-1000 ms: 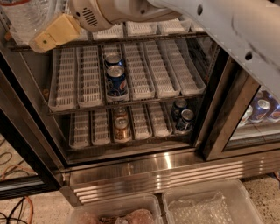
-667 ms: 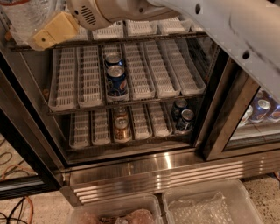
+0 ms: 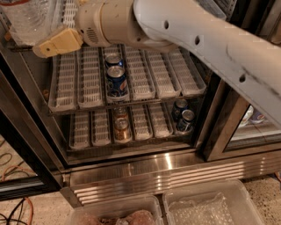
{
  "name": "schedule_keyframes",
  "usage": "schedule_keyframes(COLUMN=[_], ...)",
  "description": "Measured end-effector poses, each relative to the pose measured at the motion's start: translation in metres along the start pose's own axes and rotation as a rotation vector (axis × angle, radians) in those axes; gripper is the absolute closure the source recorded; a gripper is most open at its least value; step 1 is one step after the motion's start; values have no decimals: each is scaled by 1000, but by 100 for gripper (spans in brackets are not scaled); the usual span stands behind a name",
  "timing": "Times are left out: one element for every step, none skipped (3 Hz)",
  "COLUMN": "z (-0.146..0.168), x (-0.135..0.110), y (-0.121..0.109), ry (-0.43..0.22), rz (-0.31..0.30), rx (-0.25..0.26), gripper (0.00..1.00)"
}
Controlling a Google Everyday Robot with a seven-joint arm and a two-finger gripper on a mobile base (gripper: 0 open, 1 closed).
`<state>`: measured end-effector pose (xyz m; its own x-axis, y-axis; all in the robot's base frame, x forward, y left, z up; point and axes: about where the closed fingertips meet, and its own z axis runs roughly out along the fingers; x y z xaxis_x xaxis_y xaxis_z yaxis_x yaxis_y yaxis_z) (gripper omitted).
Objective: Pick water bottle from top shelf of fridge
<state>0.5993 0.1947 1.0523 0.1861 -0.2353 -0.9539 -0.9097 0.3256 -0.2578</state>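
Observation:
The water bottle (image 3: 25,18), clear ribbed plastic, stands at the far left of the top shelf (image 3: 69,12), cut off by the top edge of the view. My gripper (image 3: 53,44), tan-tipped on a white wrist, is just right of and below the bottle's base, at the shelf's front edge. I cannot tell whether it touches the bottle. My white arm (image 3: 206,39) crosses from the right in front of the fridge (image 3: 153,173) and hides much of the top shelf.
The middle rack holds two blue cans (image 3: 116,81). The lower rack holds an orange can (image 3: 122,128) and dark cans (image 3: 184,118). A black door frame (image 3: 221,132) stands at the left. Clear plastic bins (image 3: 206,206) sit on the floor below.
My gripper and arm have shifted slightly downward and now cover more of the view. The bottle and the cans have not moved.

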Motion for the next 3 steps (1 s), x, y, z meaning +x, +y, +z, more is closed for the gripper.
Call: schedule_keyframes(z=[7, 28, 27], x=[16, -12, -14], y=[-4, 3, 5], ry=[-61, -61, -73], rz=[26, 27, 21], rx=[66, 23, 32], gripper=[0, 0, 0])
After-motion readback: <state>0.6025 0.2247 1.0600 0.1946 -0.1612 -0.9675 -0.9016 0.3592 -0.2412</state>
